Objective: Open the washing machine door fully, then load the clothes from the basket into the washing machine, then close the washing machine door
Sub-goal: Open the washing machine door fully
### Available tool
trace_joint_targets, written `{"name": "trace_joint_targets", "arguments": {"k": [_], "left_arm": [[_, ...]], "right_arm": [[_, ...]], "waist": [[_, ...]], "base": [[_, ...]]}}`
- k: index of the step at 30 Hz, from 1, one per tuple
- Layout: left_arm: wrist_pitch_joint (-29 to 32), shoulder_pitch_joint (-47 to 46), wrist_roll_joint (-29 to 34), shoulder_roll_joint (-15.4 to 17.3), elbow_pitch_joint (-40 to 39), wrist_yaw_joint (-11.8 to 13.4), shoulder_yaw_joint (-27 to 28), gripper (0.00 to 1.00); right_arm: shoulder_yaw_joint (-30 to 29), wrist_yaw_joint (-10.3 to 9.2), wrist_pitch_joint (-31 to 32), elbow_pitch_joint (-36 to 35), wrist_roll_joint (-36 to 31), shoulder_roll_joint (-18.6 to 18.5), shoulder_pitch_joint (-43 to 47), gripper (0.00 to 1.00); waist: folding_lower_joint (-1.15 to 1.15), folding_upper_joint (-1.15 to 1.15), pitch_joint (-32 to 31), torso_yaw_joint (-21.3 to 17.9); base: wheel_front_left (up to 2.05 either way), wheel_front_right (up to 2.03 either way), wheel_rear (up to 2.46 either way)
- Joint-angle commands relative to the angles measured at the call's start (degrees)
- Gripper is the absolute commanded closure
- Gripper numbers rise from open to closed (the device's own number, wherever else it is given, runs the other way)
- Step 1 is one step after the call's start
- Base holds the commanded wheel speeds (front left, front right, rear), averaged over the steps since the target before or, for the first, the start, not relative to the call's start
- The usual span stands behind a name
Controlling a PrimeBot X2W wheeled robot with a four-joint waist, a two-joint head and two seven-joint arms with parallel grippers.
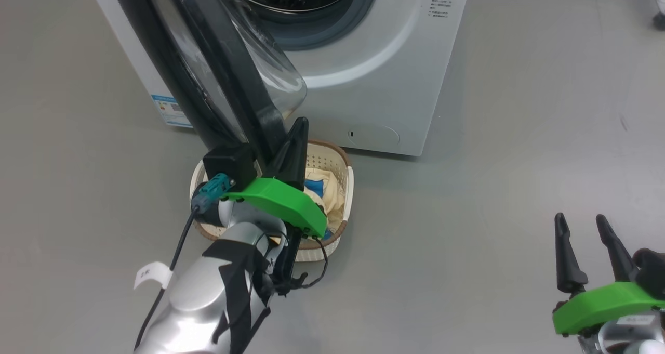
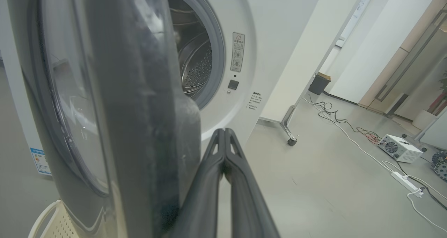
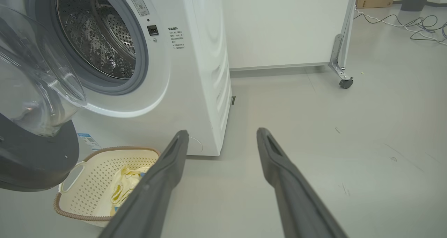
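Note:
The washing machine (image 1: 395,83) stands at the top of the head view with its steel drum (image 3: 94,38) exposed. The washing machine door (image 1: 228,83) swings out towards me, black rim edge-on and glass bowl (image 3: 35,87) bulging to the right. My left gripper (image 1: 298,128) is shut on nothing, its fingers (image 2: 223,140) right beside the door's lower rim (image 2: 139,126), on the drum side. Under them sits the basket (image 1: 340,169), holding the pale yellow clothes (image 3: 127,184). My right gripper (image 1: 581,220) hangs open at the lower right, well away from the basket (image 3: 101,168).
A white partition on casters (image 3: 344,80) stands to the right of the machine. Cables (image 2: 335,117), a power strip (image 2: 403,180), a small white box (image 2: 400,149) and a dark bin (image 2: 319,83) lie on the floor beyond. Bare grey floor stretches right of the basket.

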Motion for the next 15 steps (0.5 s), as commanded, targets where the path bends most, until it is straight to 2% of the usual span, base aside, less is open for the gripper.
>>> {"name": "trace_joint_targets", "arguments": {"k": [1,15], "left_arm": [[-0.61,-1.13,0.2,2.4,-1.27,0.85,2.33,1.0],[-0.51,1.48,1.35,4.17,-5.47,2.33,1.38,1.0]], "right_arm": [[0.91,0.21,0.23,-2.01,-0.2,-0.97,-1.73,0.0],[-0.09,0.21,1.24,-3.02,-0.97,-0.97,-1.84,0.0]], "waist": [[0.0,0.0,0.05,0.79],[0.0,0.0,0.38,6.51]], "base": [[0.0,0.0,0.0],[0.0,0.0,0.0]]}}
